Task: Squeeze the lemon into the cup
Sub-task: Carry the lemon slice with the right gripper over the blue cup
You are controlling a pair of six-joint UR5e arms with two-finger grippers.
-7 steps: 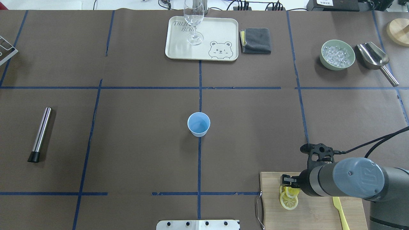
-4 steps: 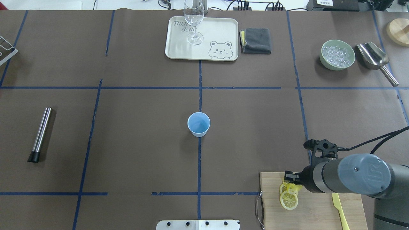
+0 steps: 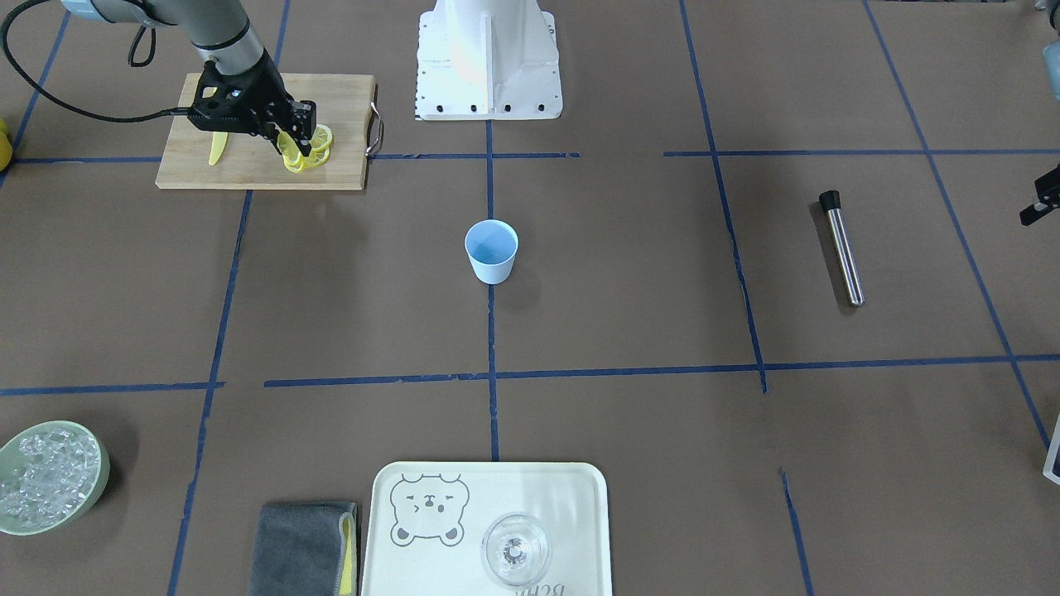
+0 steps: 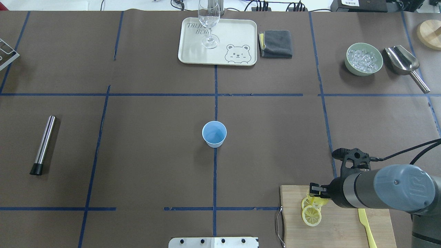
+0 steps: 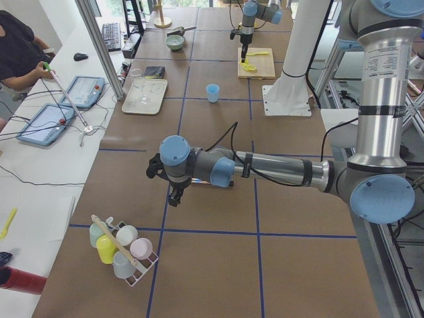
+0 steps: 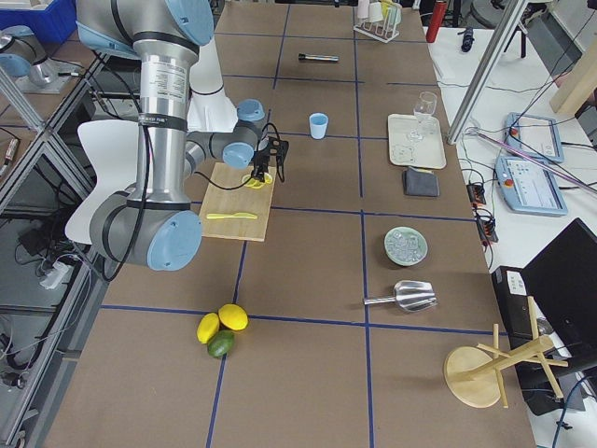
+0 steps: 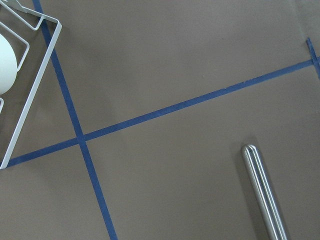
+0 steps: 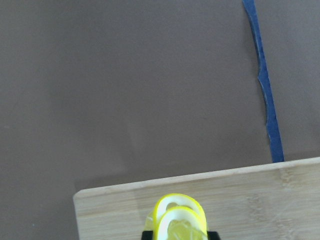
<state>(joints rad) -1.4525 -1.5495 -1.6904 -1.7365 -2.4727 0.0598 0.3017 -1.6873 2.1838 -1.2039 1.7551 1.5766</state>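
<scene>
The light-blue cup (image 4: 214, 133) (image 3: 492, 248) stands upright at the table's middle, nothing near it. My right gripper (image 4: 317, 194) (image 3: 296, 142) hovers over the left part of the wooden cutting board (image 4: 341, 227), shut on a lemon slice (image 8: 179, 215) (image 4: 315, 202) that is pinched into a fold between the fingers. Two more slices (image 4: 311, 216) lie flat on the board just below it. My left gripper (image 5: 173, 195) hangs above the table's far left end, near a steel cylinder (image 7: 262, 195); I cannot tell whether it is open or shut.
A yellow knife (image 4: 367, 225) lies on the board's right side. The steel cylinder (image 4: 43, 144) lies at the left. A tray (image 4: 237, 38) bearing a wine glass, a grey cloth (image 4: 276, 43), an ice bowl (image 4: 364, 58) and a scoop (image 4: 403, 60) line the far edge.
My right arm has risen a little with the folded slice. The cup and the slices on the board have stayed put.
</scene>
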